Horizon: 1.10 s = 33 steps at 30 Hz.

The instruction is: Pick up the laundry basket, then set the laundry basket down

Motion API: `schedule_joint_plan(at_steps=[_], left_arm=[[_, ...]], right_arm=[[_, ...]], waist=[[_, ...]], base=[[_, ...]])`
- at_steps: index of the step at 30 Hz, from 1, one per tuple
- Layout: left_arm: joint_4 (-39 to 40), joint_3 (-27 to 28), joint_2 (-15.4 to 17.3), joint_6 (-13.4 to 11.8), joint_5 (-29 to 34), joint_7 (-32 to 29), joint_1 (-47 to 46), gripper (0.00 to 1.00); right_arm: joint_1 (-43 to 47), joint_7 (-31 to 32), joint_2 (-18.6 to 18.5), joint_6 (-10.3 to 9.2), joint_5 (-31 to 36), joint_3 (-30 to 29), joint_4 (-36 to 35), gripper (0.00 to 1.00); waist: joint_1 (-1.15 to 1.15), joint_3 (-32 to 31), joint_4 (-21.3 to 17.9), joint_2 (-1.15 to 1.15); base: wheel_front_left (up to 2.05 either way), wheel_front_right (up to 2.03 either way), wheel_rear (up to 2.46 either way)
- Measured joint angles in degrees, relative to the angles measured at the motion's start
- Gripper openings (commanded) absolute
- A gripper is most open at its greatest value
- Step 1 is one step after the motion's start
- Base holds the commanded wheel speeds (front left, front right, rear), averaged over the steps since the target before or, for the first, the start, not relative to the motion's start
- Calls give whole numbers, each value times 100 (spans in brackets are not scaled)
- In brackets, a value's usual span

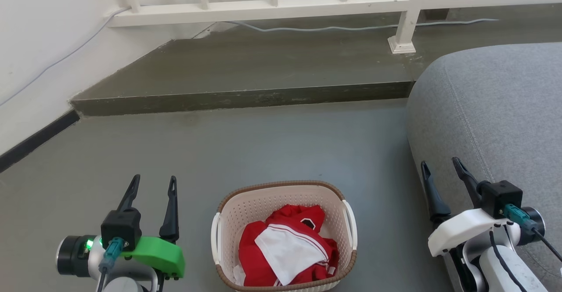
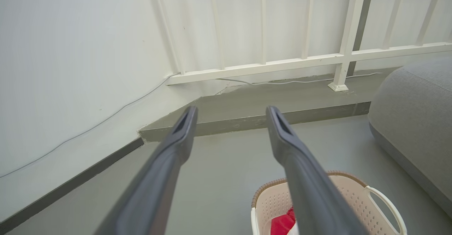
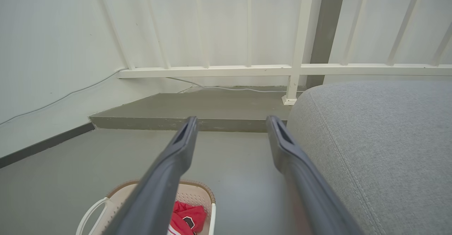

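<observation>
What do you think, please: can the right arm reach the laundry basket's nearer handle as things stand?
Probably yes: the right gripper is open and empty, with bare floor between it and the laundry basket's white handle. The grey sofa lies on its other side.

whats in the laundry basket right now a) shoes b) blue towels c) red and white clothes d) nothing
C: red and white clothing lies bunched up inside the laundry basket.
</observation>
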<state>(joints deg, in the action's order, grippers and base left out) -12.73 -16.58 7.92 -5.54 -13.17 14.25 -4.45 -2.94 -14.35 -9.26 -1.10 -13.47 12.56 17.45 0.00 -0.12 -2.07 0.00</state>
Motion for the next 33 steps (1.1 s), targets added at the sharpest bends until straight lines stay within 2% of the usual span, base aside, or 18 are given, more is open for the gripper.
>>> schedule_joint_plan(at_steps=[33], left_arm=[[-249,8,-69,0,-78,0,98,100]], right_arm=[[-2,0,52,159,45,-162,145,100]], waist=[[0,62,47,0]], base=[[0,0,0]])
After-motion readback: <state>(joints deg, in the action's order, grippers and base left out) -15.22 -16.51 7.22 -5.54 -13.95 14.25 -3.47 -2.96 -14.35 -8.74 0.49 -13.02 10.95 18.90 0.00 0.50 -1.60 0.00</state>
